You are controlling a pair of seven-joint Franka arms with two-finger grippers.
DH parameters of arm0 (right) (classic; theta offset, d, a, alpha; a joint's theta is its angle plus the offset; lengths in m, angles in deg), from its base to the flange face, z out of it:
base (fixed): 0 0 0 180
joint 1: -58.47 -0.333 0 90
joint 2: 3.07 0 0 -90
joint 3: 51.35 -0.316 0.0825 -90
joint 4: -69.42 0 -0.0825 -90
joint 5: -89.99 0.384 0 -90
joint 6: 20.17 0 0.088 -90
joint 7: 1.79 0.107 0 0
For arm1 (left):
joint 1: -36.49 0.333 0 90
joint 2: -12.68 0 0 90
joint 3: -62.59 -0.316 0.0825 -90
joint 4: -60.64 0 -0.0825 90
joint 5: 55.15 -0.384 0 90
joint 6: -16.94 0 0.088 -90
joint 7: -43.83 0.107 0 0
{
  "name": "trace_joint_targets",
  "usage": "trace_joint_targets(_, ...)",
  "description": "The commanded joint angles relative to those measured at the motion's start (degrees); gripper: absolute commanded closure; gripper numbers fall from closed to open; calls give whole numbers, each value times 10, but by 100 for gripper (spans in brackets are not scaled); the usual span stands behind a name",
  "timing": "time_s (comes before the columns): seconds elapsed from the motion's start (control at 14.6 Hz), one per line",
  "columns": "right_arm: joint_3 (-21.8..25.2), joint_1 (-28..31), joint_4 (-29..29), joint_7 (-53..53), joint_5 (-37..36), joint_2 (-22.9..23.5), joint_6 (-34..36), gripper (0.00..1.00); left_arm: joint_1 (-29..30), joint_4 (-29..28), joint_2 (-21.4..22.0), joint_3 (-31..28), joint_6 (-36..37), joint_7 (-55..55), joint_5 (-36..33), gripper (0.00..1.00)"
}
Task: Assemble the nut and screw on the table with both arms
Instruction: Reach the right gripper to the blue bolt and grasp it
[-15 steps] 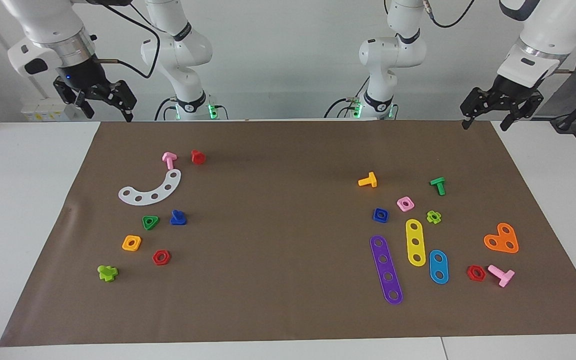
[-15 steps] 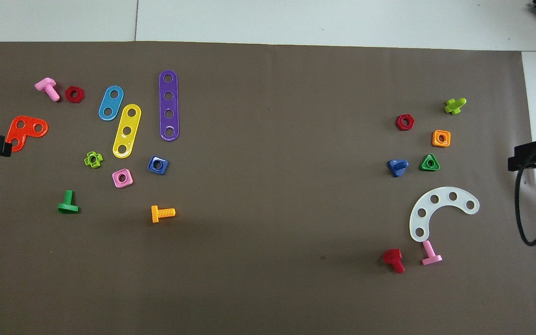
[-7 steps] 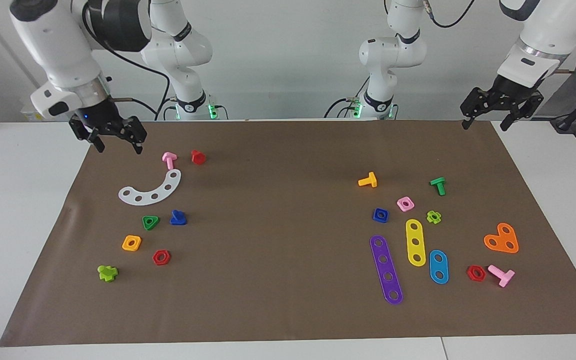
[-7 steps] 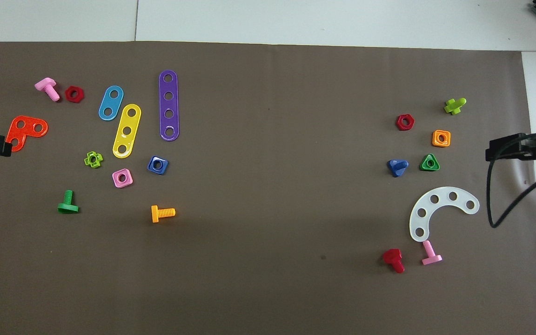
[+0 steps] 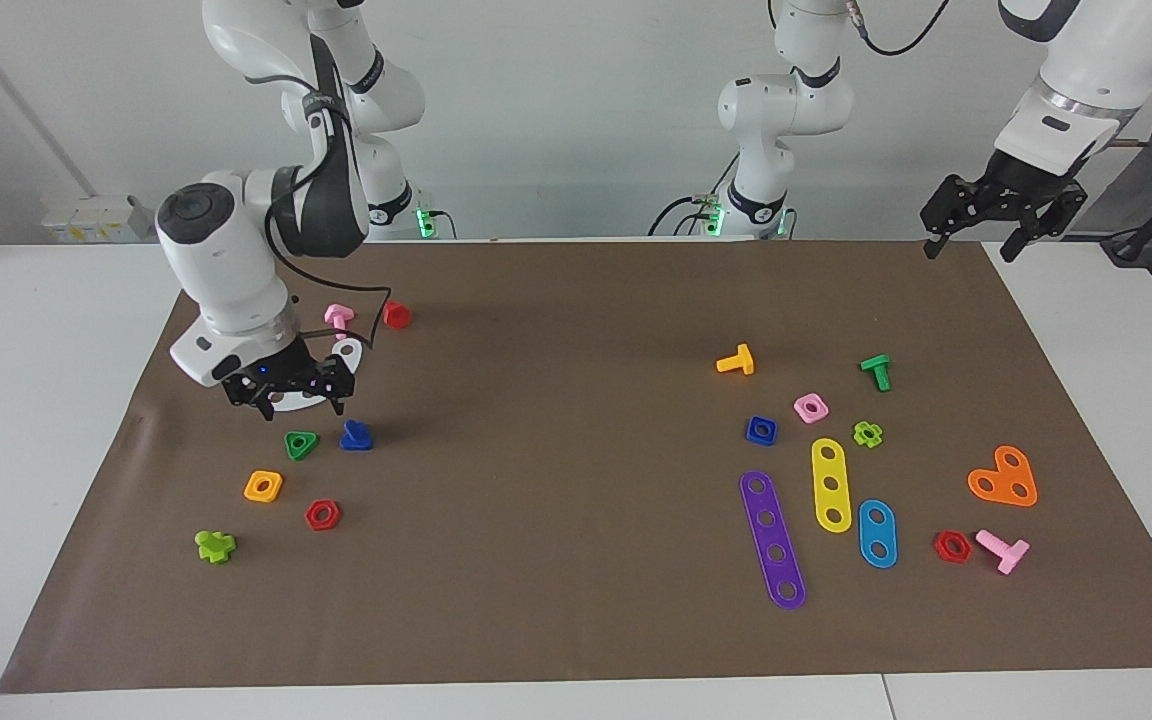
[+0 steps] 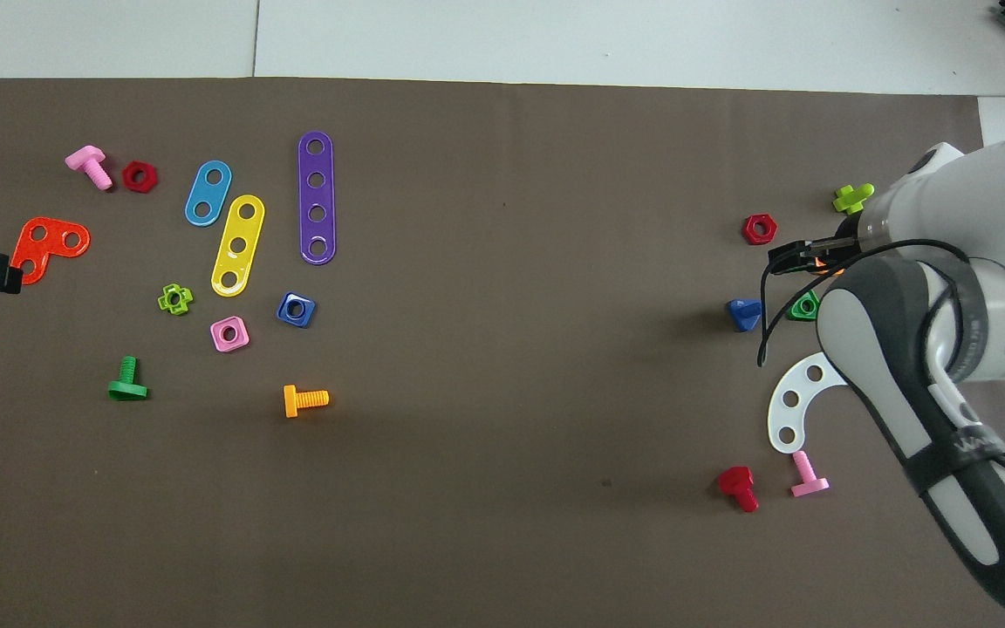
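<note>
**Right gripper low over the mat near the blue screw, left arm waiting**

The screw [image 5: 356,436], dark blue with a flat triangular head, lies on the brown mat [image 5: 556,600] toward the right arm's end of the worktop [image 5: 46,420]. Just beside it sits a green triangular nut [image 5: 301,444]; an orange square nut [image 5: 263,486] and a red hex nut [image 5: 322,515] lie farther from the robots, apart from it.

The right gripper [image 5: 298,403] hangs low over the mat, next to the screw and the green triangular nut, its fingers spread wide and pointing down with nothing between them. It touches neither piece. The white right arm bends down over the pink bolt [image 5: 338,316] and the red bolt [image 5: 396,314], which lie nearer to the robots than the white curved strip.

The nut [image 5: 761,430], a dark-blue square with a round hole, rests on the mat toward the left arm's end, well apart from the screw. A pink square nut [image 5: 811,407] lies just beside it, and a purple strip [image 5: 773,539] lies farther from the robots.

The left gripper [image 5: 969,246] waits in the air over the mat's corner at its own end, fingers wide and empty.
</note>
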Motion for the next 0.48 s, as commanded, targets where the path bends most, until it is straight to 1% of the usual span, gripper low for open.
trace_joint_targets(0.0,-2,-11,-60,-52,42,-3,-54,0,7,-16,14,5,1,4,-7,0)
trace_joint_targets(0.14,-2,-21,-82,-68,43,-3,-77,1,7,-16,14,5,0,4,-7,0)
trace_joint_targets(0.27,-2,-21,-85,-66,42,7,-105,5,7,-16,14,5,0,4,-7,0)
trace_joint_targets(0.41,-1,-21,-93,-72,42,14,-120,11,7,-16,14,5,1,4,-7,0)
